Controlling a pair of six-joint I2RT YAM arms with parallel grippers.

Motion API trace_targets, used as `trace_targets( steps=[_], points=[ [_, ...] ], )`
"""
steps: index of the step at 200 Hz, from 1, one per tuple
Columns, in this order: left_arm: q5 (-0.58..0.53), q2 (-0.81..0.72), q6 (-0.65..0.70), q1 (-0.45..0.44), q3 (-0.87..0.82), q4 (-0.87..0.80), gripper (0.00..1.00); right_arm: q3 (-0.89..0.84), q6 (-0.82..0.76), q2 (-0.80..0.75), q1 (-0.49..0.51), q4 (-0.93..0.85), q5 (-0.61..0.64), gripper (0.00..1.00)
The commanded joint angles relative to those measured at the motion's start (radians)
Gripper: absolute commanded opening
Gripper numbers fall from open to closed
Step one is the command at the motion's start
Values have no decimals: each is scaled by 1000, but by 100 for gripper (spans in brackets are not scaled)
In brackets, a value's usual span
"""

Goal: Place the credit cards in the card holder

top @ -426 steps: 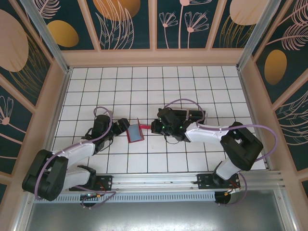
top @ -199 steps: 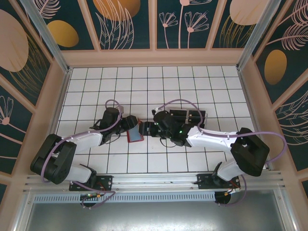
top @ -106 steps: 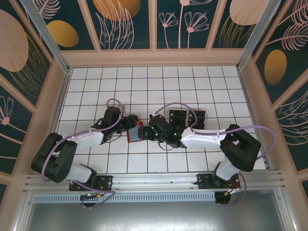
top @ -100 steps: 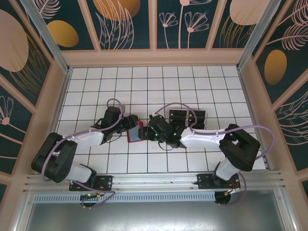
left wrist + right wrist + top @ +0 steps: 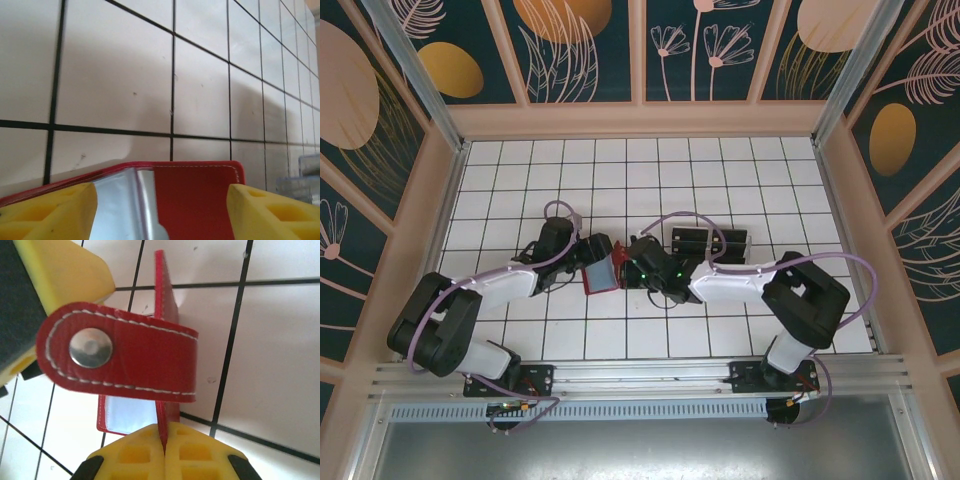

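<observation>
The left gripper [image 5: 586, 256] straddles the card holder [image 5: 603, 272] with jaws spread; whether it actually pinches, I cannot tell. The holder lies open between the two arms, one leaf flat on the table and the other raised. The right gripper [image 5: 164, 445] is clamped on one red leaf. The credit cards [image 5: 710, 243] lie further right, nearest the right arm
</observation>
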Motion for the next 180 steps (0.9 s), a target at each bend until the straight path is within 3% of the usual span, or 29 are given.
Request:
trace_targets(
  steps=[1,53,87,131,180],
  points=[
    [-118,-56,20,-2,31,-86,75,-3,15,-19,-15,46,-13,0],
    [-157,-139,24,59,-6,-128,83,-55,74,-118,-43,130,-85,0],
    [-36,-154,0,163,-56,-45,85,-56,87,-187,-59,160,-114,0],
    [57,-140,-40,196,-73,46,89,-78,135,-258,-101,258,-190,0],
    [172,-110,-176,224,-111,240,90,-105,197,-285,-124,352,-250,0]
  ],
)
